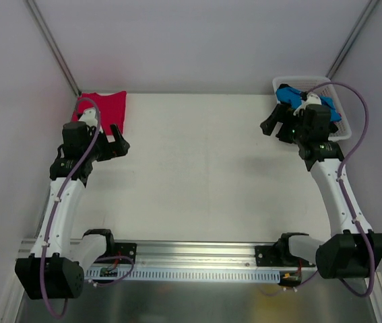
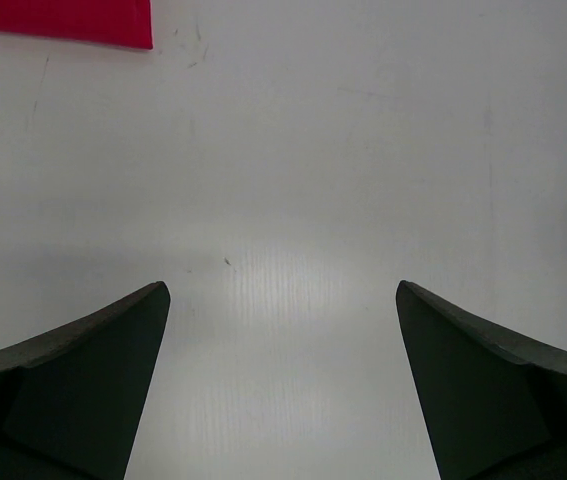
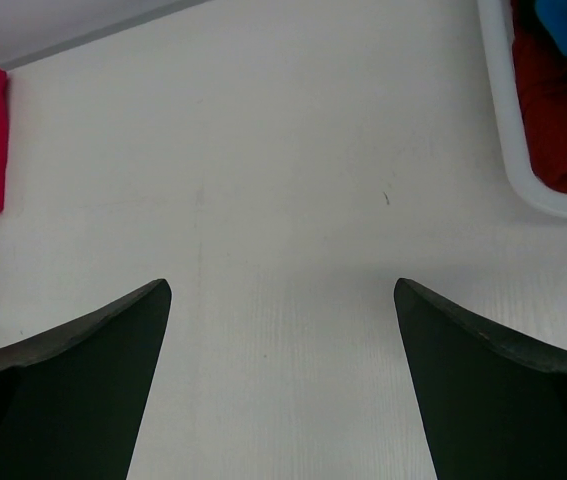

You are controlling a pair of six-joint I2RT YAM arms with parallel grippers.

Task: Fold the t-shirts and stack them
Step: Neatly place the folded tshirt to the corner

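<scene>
Now, the white table [image 1: 197, 175] fills the overhead view, and the two arms stand spread to either side of it. In the upper right of the frame sits the white slatted basket [image 1: 312, 79], with a bright blue t-shirt [image 1: 286, 95] bunched at its near end. The right wrist view shows a dark red t-shirt [image 3: 558, 110] in there too, touching the blue one; under it or beside it, I can't tell. Over in the upper left corner lies the crimson t-shirt [image 1: 106, 108], flat and squared off, looking folded, and no pincer touches it. The left gripper [image 1: 118, 140] hangs just beside that shirt's right edge, jaws spread wide and empty; its own camera shows only table between the fingers. The right gripper [image 1: 272, 120] hovers just beside the basket, likewise wide open with nothing held.

My read: one shirt is done and the next pick comes from the basket. Here's the danger: blue and dark red lie heaped together, so a deep pinch could haul both out at once. A light plastic basket could also slide or tip if a finger hooks its rim or cloth snags on the slats. And the crimson shirt sits right at the table's corner, so a careless drop onto it could rumple the fold.
</scene>
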